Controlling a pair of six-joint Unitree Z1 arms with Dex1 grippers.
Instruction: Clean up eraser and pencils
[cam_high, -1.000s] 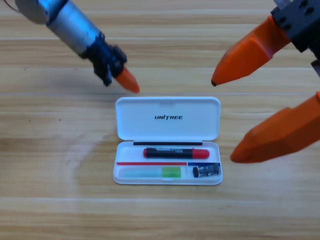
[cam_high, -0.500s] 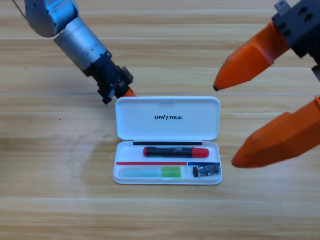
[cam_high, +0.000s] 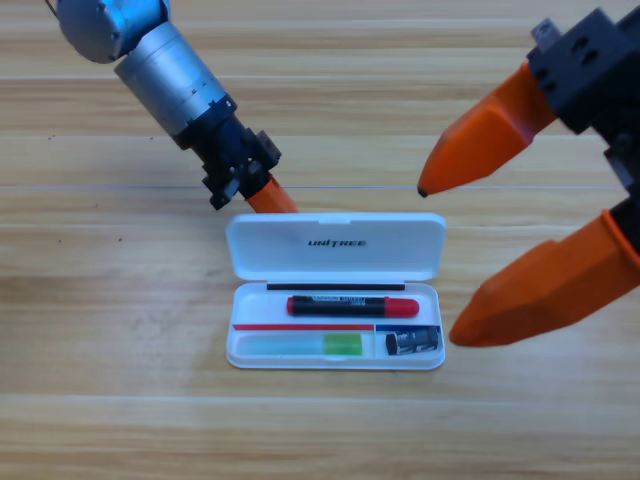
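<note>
The white case (cam_high: 233, 352) lies open at the table's middle. In its tray the black pencil with red ends (cam_high: 350, 305) fills the upper slot. Below it lies the pale pencil with a light-green half (cam_high: 300, 345), and the dark eraser (cam_high: 412, 341) sits in the lower right compartment. The lid (cam_high: 335, 245) is tipped up off the table. My left gripper (cam_high: 272, 197) is shut, its orange tip against the lid's back left edge. At the right, close to the camera, my right gripper (cam_high: 440, 265) hangs open beside the case with nothing in it.
The case stands on a bare wooden table (cam_high: 110, 400). The left arm (cam_high: 165, 65) slants in from the upper left corner. The right gripper's large jaws cover the table's right side.
My left gripper moved down and right to the lid's back edge, and the lid has tilted up toward the tray. The right gripper shifted slightly left.
</note>
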